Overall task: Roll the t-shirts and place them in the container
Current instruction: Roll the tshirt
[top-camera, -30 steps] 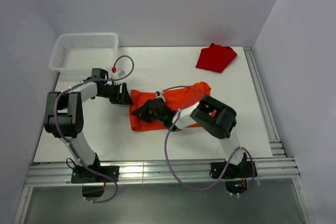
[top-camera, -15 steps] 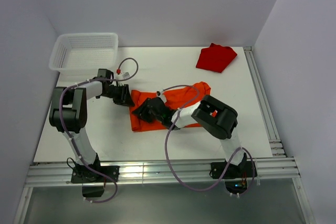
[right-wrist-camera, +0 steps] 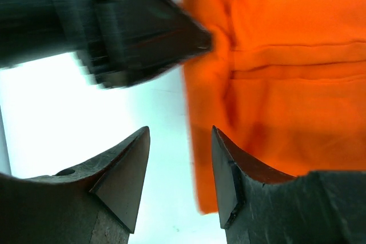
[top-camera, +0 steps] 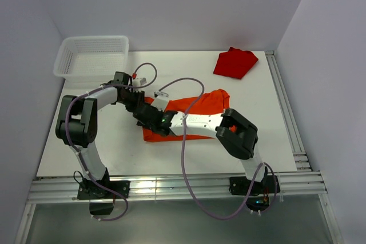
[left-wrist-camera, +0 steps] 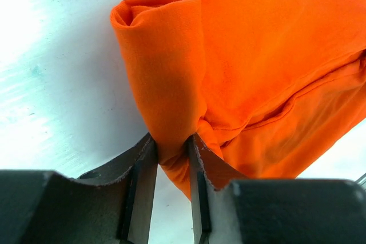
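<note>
**Left hand (left-wrist-camera: pixel 171 141) pinching orange tee (left-wrist-camera: pixel 257 67)**

Fold at the tee's left end is clamped in it. Right hand (right-wrist-camera: pixel 180 135) spread, gripping nothing, just beside it at the tee's edge. Orange tee lies mid-way on the bench (top-camera: pixel 189 72); red tee (top-camera: pixel 235 63) at far right corner, well apart.

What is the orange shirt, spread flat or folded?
Folded, partly rolled. The orange shirt lies doubled over, its edge curled into a roll that the left hand pinches.
</note>
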`<state>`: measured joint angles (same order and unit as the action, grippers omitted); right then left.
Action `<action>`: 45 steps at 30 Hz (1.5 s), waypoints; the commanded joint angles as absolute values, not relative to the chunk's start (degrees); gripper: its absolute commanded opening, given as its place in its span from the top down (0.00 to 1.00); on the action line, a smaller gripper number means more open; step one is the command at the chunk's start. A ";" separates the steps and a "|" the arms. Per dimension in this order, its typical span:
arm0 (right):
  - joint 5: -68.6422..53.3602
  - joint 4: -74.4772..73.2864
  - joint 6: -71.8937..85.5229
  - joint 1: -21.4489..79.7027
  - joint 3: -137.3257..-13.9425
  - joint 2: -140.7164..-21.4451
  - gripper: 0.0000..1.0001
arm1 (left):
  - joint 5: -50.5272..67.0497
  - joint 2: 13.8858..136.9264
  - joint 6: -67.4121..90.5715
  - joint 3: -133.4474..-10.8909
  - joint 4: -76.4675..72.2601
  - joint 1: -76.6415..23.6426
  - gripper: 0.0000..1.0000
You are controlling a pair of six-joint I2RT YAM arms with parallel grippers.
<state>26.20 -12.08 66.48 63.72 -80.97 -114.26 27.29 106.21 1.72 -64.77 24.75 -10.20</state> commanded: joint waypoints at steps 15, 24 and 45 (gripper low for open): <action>40.17 -37.70 63.54 69.61 -100.81 -126.29 0.46 | 22.24 105.21 1.23 -65.48 25.84 -11.16 0.66; 38.76 -41.13 63.90 70.40 -103.53 -129.64 0.53 | 22.76 105.38 0.88 -66.27 26.19 -11.16 0.57; 12.58 10.35 69.34 61.97 -62.24 -109.07 0.81 | 33.04 103.18 -5.36 -74.18 34.71 -4.93 0.38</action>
